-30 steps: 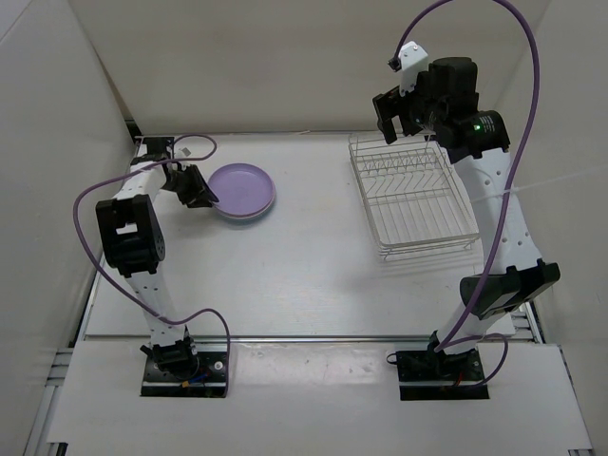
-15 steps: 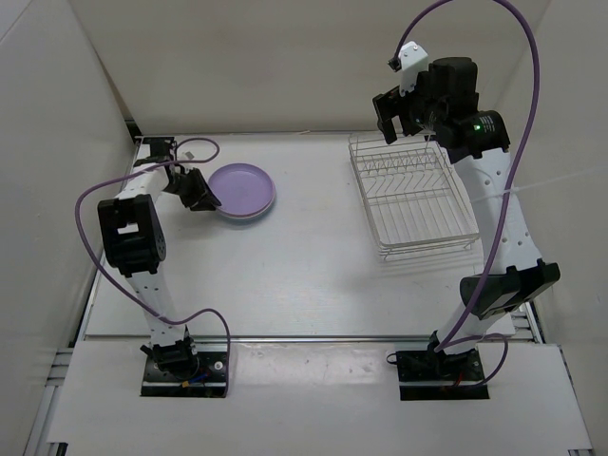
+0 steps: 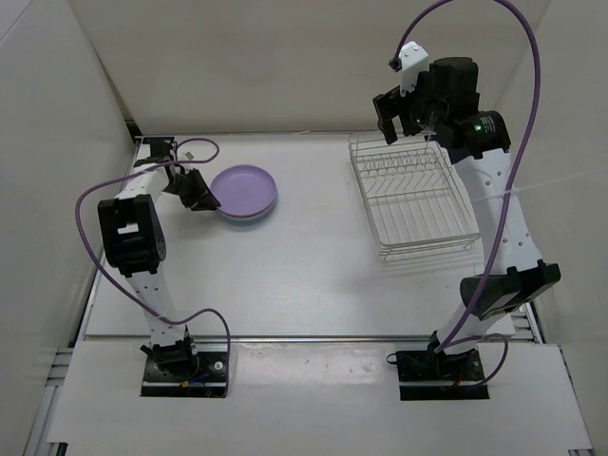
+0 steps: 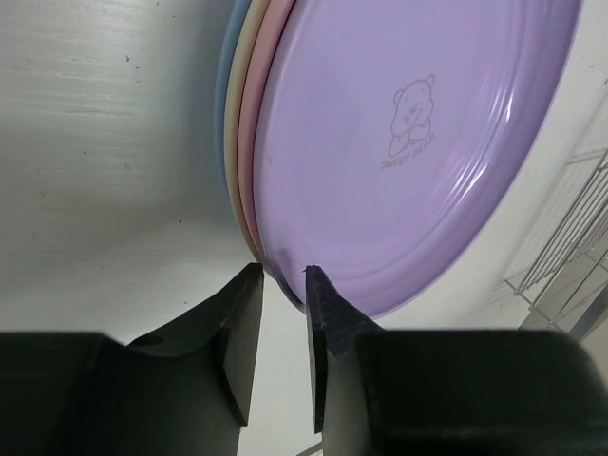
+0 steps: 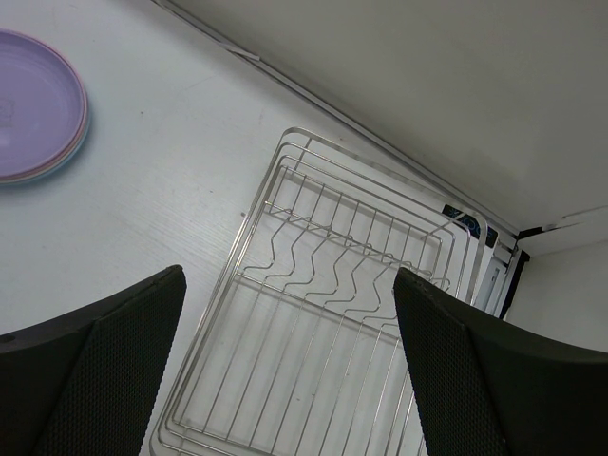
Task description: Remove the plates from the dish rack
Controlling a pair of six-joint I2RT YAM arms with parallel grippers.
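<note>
The plates lie in one stack on the table at the back left, with the purple plate (image 3: 245, 190) on top. In the left wrist view the purple plate (image 4: 408, 142) shows a bear print, and pink (image 4: 249, 123), cream-white (image 4: 237, 95) and light blue (image 4: 225, 66) rims show under it. My left gripper (image 3: 202, 198) (image 4: 282, 271) sits at the stack's left edge, its jaws a narrow gap apart with the rim just at the tips. The dish rack (image 3: 413, 195) (image 5: 324, 310) holds no plates. My right gripper (image 3: 399, 114) (image 5: 287, 275) hangs wide open above the rack's far end.
White walls close the table at the back and on both sides. The rack stands at the back right near the right wall. Purple cables loop from both arms. The stack also shows at the left edge of the right wrist view (image 5: 33, 104).
The plate stack has shifted slightly to the right and the left gripper has closed a little at its edge. The right arm has not moved.
</note>
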